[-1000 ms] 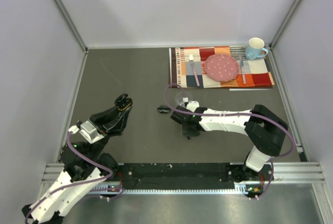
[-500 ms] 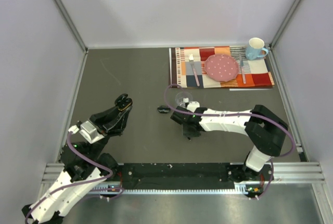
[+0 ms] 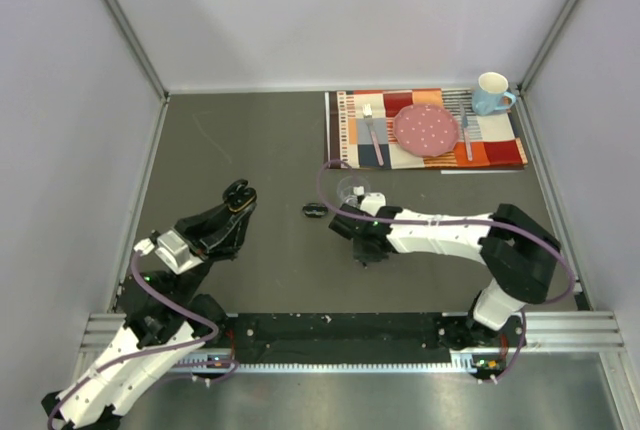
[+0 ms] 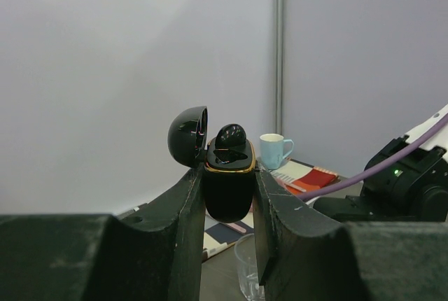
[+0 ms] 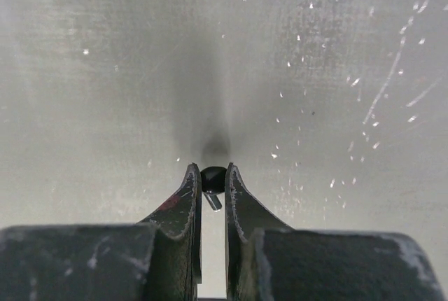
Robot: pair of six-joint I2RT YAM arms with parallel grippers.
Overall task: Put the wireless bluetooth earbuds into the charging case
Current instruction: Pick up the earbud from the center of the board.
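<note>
My left gripper [image 3: 238,196] is shut on an open black charging case [image 4: 229,189] with a gold rim and holds it upright in the air, lid [image 4: 187,136] swung back to the left. One glossy black earbud [image 4: 231,135] sits in the case. My right gripper [image 3: 364,250] points down at the table, shut on another tiny black earbud [image 5: 213,178] pinched between its fingertips, stem pointing back toward the wrist. I cannot tell whether this earbud touches the table. Other earbuds are not visible.
A small black oval object [image 3: 314,210] lies on the table left of the right gripper. A clear plastic cup [image 3: 351,190] stands just behind the right gripper and shows in the left wrist view [image 4: 250,267]. A striped placemat [image 3: 500,155] with plate, cutlery and blue mug [image 3: 492,92] lies at the back right.
The right arm's elbow has shifted slightly to the right while its gripper stays low at nearly the same spot. The left arm and case have not moved.
</note>
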